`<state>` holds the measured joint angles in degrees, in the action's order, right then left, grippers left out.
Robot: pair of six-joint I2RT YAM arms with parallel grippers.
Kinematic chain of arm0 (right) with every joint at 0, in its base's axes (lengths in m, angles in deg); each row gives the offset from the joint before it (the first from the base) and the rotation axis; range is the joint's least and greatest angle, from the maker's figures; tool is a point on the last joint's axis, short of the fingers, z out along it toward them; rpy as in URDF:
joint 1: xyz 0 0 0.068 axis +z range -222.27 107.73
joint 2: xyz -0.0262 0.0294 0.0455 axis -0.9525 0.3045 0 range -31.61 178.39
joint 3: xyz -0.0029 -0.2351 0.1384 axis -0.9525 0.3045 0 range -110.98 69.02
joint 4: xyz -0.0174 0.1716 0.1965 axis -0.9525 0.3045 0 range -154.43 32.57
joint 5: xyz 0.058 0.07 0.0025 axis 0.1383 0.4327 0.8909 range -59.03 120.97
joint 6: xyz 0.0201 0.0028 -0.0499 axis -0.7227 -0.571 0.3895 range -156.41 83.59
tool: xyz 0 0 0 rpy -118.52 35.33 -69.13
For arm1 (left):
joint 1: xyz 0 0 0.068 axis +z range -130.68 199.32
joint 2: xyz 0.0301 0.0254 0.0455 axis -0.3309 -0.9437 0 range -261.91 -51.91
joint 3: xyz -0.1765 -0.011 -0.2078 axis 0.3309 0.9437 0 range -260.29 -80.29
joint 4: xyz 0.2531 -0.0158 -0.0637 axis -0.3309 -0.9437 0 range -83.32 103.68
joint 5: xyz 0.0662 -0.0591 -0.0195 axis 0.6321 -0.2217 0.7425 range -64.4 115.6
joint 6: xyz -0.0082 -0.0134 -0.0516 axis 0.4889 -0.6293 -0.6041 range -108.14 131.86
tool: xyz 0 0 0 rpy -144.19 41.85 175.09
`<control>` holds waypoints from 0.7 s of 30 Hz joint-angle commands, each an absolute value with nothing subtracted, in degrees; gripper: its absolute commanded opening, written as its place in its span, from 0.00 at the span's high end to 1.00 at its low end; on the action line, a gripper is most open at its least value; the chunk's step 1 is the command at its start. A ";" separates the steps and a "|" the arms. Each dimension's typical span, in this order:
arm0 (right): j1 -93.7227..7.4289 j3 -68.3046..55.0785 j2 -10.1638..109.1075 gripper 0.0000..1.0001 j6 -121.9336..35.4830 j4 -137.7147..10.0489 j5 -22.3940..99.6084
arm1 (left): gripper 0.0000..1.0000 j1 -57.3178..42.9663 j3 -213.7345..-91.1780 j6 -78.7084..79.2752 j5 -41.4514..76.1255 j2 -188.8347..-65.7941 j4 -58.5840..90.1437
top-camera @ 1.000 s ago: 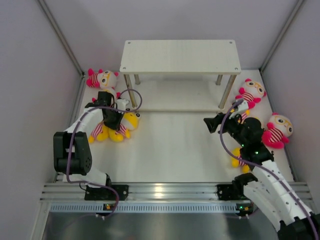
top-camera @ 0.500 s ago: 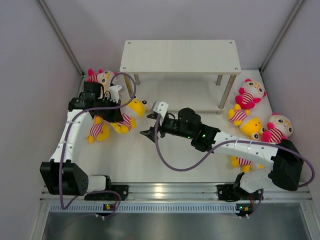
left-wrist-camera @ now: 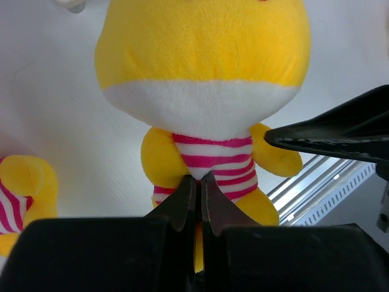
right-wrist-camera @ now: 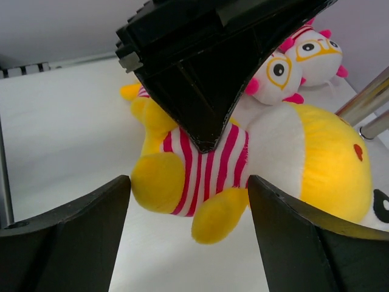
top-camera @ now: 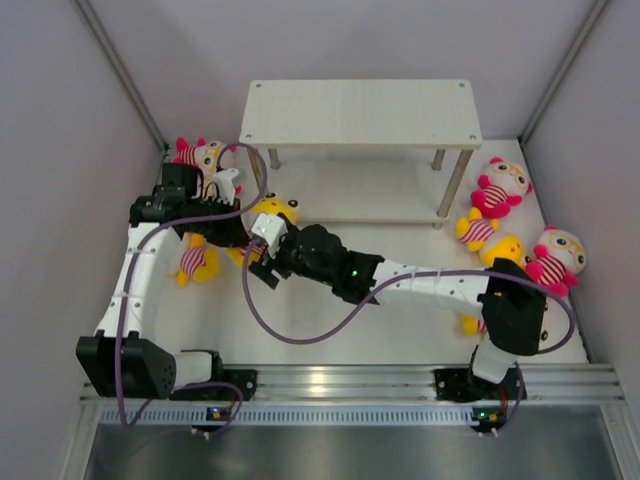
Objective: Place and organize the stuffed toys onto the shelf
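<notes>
My left gripper [top-camera: 233, 233] is shut on the striped shirt of a yellow stuffed toy [top-camera: 268, 213] and holds it front left of the shelf [top-camera: 360, 112]. In the left wrist view the jaws [left-wrist-camera: 198, 178] pinch the toy's [left-wrist-camera: 203, 61] belly. My right gripper [top-camera: 260, 268] reaches across to the left, open, its fingers on either side of that toy's striped body. The right wrist view shows the gripper [right-wrist-camera: 188, 182] open and the left gripper [right-wrist-camera: 206, 73] above the toy. The shelf boards that I can see are bare.
A pink-limbed toy [top-camera: 195, 155] lies by the left wall and a yellow one [top-camera: 195, 260] lies under the left arm. On the right are two pink-limbed toys [top-camera: 500, 185] [top-camera: 555, 260] and yellow ones [top-camera: 478, 230] [top-camera: 475, 322]. The shelf legs [top-camera: 262, 185] stand close behind.
My right arm has swung from the right side across to the left, its open gripper now round the yellow toy. My left gripper has lifted that toy slightly right.
</notes>
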<state>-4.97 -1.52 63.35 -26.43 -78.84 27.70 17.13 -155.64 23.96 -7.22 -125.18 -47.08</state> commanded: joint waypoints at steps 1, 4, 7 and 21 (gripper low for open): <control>-3.63 -5.94 66.55 0.21 -24.20 -76.47 23.67 | 1.00 17.39 -157.98 23.20 -9.82 -124.68 -47.49; -3.63 -7.26 69.19 0.21 -23.41 -75.16 22.53 | 1.00 17.39 -157.98 23.20 -9.91 -124.51 -47.41; -3.46 -8.76 71.48 0.24 -23.05 -73.40 20.43 | 1.00 17.39 -157.98 23.55 -10.96 -124.51 -47.58; -6.17 -8.41 65.09 1.00 -19.72 -65.50 26.64 | 0.49 17.48 -162.63 27.41 -3.25 -125.12 -52.23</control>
